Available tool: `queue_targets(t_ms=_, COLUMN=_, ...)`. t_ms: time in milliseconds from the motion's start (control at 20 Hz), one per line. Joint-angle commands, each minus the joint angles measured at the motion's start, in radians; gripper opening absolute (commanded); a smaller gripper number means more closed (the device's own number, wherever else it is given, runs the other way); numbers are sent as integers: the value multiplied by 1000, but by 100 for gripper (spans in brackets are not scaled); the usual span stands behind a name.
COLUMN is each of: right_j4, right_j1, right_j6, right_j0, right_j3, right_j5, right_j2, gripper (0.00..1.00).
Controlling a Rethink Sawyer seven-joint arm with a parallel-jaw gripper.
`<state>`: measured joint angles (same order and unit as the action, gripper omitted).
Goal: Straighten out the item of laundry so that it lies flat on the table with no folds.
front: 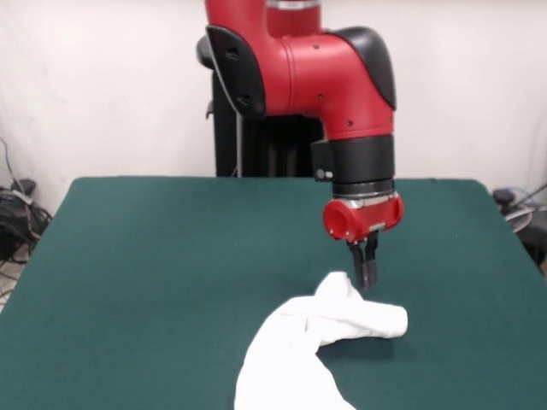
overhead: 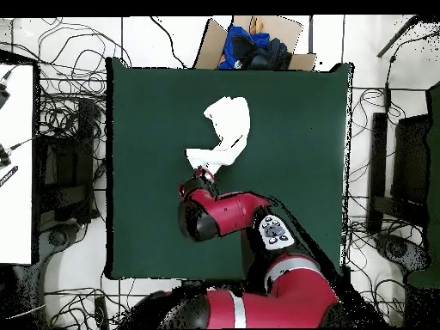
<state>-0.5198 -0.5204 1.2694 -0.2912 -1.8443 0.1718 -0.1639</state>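
Observation:
The item of laundry (front: pixel 312 342) is a white T-shirt, crumpled and rolled into a bent, bunched strip on the dark green table (front: pixel 154 273). Only plain white cloth shows; no print is visible. It runs from mid-table toward the near edge and off the bottom of the front view. In the overhead view the shirt (overhead: pixel 225 131) lies in the upper middle of the table (overhead: pixel 146 172). My gripper (front: pixel 366 272) hangs just above the shirt's far end, its black fingers close together with nothing between them. In the overhead view the gripper (overhead: pixel 206 174) is at the shirt's lower end.
A cardboard box with dark blue cloth (overhead: pixel 253 47) sits beyond the table's top edge in the overhead view. Cables (front: pixel 17 213) lie on the floor around the table. A white surface (overhead: pixel 15 163) stands at the left.

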Motion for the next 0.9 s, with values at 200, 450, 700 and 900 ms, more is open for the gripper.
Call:
queue_targets(t_ms=200, right_j4=-48, right_j1=54, right_j6=119, right_j0=39, right_j3=99, right_j5=130, right_j2=65, gripper=0)
queue_targets(t_ms=450, right_j4=-64, right_j1=71, right_j6=114, right_j0=25, right_j3=110, right_j5=142, right_j2=39, gripper=0)
queue_targets(t_ms=700, right_j4=-63, right_j1=94, right_j6=109, right_j0=29, right_j3=127, right_j5=157, right_j2=44, gripper=0)
queue_targets(t_ms=900, right_j4=-60, right_j1=100, right_j6=106, right_j0=37, right_j3=135, right_j5=152, right_j2=53, gripper=0)
